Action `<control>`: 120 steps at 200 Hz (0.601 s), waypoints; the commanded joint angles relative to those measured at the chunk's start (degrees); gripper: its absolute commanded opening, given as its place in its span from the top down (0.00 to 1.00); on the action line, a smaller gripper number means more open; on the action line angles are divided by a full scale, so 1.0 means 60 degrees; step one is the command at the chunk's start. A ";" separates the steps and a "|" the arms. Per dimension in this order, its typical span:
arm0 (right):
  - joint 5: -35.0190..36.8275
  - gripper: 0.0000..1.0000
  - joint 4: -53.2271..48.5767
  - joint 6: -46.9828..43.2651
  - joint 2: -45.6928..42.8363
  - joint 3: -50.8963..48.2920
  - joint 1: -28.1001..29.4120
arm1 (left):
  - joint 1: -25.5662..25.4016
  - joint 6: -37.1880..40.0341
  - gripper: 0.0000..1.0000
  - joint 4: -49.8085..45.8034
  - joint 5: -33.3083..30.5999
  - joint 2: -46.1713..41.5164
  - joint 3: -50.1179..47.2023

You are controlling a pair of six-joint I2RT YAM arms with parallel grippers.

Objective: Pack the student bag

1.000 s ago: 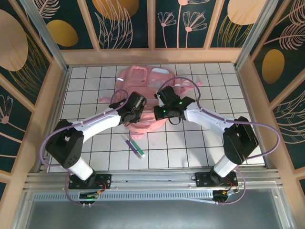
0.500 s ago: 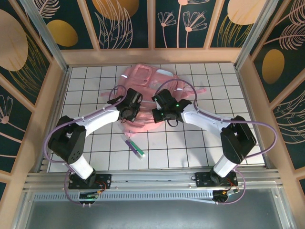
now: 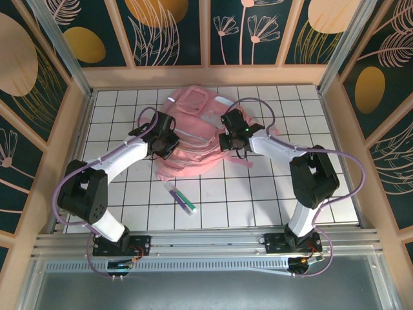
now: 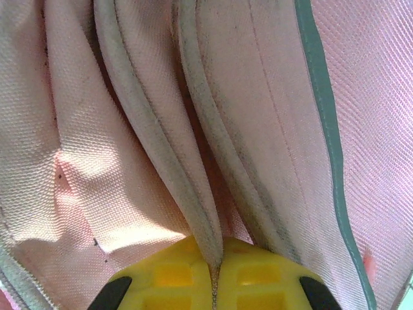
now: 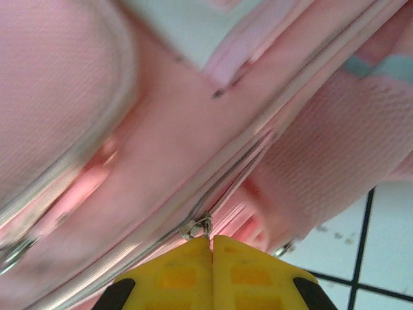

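Observation:
The student bag (image 3: pixel 193 113), a large pink backpack, lies on the white tiled table toward the back. My left gripper (image 3: pixel 166 143) is at its left side. In the left wrist view the yellow fingers (image 4: pixel 169 276) of that gripper (image 4: pixel 217 271) are shut on a fold of the bag's pink fabric (image 4: pixel 193 194). My right gripper (image 3: pixel 230 138) is at the bag's right side. In the right wrist view this gripper (image 5: pixel 211 248) is shut on the pull of the metal zip slider (image 5: pixel 197 227), on the bag's zip line.
A purple pen and a green pen (image 3: pixel 182 197) lie together on the tiles in front of the bag, between the two arms. Wooden walls (image 3: pixel 61 148) close in the table on the left, right and back.
Both arms have reached farther toward the back, and the bag has shifted and bunched up that way. The left gripper has shut on the bag's fabric. The pens have not moved.

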 commanded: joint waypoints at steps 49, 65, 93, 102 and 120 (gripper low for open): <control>0.0692 1.00 -0.0342 -0.0271 0.1199 0.0895 -0.1676 | 0.0638 0.1905 1.00 -0.1017 -0.0708 -0.0352 0.0253; 0.0374 1.00 -0.0113 -0.0270 0.0994 0.0728 -0.1701 | 0.0639 0.2094 1.00 -0.0974 -0.0476 -0.0407 0.0208; -0.0167 1.00 -0.0282 -0.0243 0.0496 0.0536 -0.1702 | 0.0637 0.2504 1.00 -0.0921 -0.0217 -0.0515 0.0293; -0.0504 1.00 -0.0429 -0.0302 0.0328 0.0563 -0.1698 | 0.0639 0.2645 1.00 -0.0930 -0.0078 -0.0554 0.0381; -0.1221 0.93 -0.0937 -0.0469 0.0040 0.0754 -0.1718 | 0.0635 0.3089 0.90 -0.0647 0.0033 -0.0870 0.0438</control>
